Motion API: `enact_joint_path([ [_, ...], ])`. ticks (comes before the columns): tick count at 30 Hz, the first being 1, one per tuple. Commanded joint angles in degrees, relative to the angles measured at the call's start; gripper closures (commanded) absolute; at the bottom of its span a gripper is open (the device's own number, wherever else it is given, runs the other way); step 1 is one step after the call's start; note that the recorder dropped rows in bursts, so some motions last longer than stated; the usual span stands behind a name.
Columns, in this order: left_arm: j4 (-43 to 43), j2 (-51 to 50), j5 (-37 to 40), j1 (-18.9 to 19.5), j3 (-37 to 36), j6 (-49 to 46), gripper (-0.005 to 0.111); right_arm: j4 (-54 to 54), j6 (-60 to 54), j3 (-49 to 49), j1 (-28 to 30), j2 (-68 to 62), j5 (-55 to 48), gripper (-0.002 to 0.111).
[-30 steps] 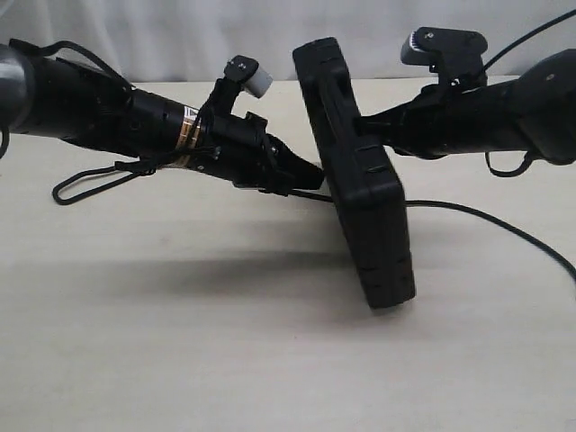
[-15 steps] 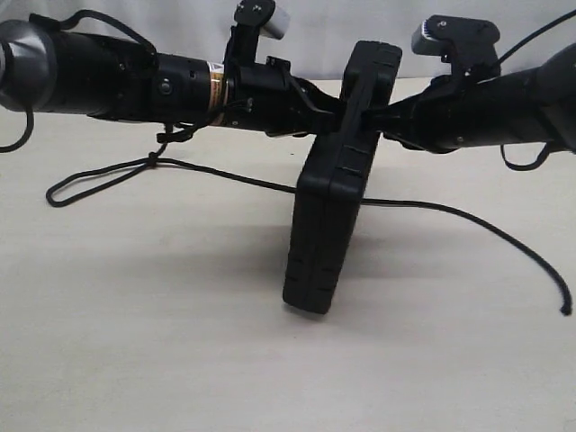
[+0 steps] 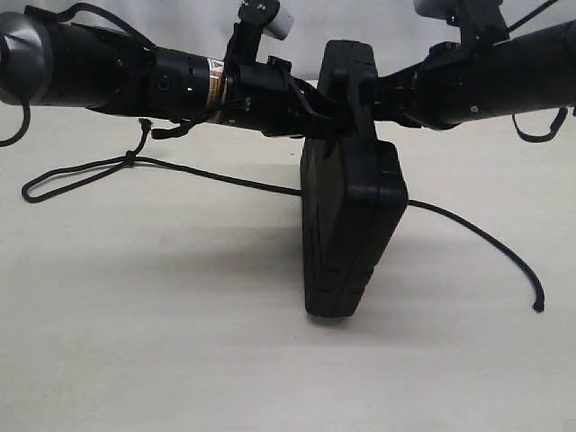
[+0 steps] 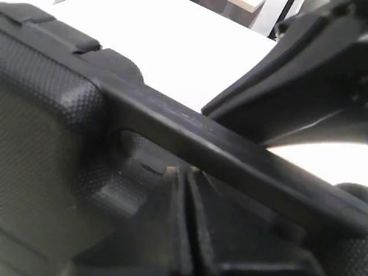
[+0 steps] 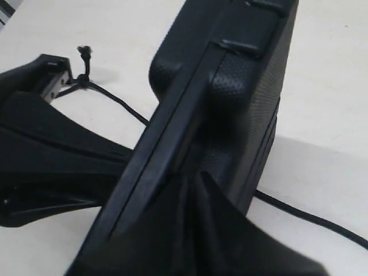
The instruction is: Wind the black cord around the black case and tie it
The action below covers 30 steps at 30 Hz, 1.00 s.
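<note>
Holding case (image 3: 351, 225) roughly upright on its narrow edge over table (image 3: 180, 360), handle (image 3: 351, 63) at the top. Cannot tell whether the bottom end touches the table or hangs just above its shadow.

Left gripper (image 3: 336, 108) clenched on the handle bar, coming in from the left of the exterior view. In the left wrist view, fingers (image 4: 172, 230) pressed together against the bar, textured case wall right beside them.

Right gripper (image 3: 371, 94) clamped on the same handle from the opposite side. In the right wrist view, fingers (image 5: 195, 230) closed at the case edge, with the other claw visible beyond the case. Both claws nearly meeting at the handle, one on each face.

Cord (image 3: 225, 177) lying slack on the table, not wrapped round anything. Starts as a loop (image 3: 31, 189) far left, runs through a knot (image 3: 130, 160) with a short frayed tail sticking up beside it, then passes behind the case. Comes out on the right and curves forward to a free end (image 3: 538, 306) well clear of the case. Cannot tell whether cord and case touch where they cross. Held by neither claw.
</note>
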State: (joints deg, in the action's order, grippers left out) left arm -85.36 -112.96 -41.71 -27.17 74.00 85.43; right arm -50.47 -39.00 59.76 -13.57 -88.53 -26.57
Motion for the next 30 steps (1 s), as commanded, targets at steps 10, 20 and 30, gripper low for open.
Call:
enact_joint_path([
  [10,-7.57,0.34,-5.19,1.42,0.29,3.51,0.107,-2.81,-0.88,1.20,-0.56,0.81,-5.90,0.104],
  [20,-10.57,0.34,-5.31,1.42,0.29,4.18,0.107,1.62,0.03,7.19,-0.56,1.05,-10.91,0.075],
  [30,-11.56,0.34,-5.31,1.42,0.29,4.33,0.107,12.78,12.29,8.63,-0.72,-2.72,-15.73,0.067],
])
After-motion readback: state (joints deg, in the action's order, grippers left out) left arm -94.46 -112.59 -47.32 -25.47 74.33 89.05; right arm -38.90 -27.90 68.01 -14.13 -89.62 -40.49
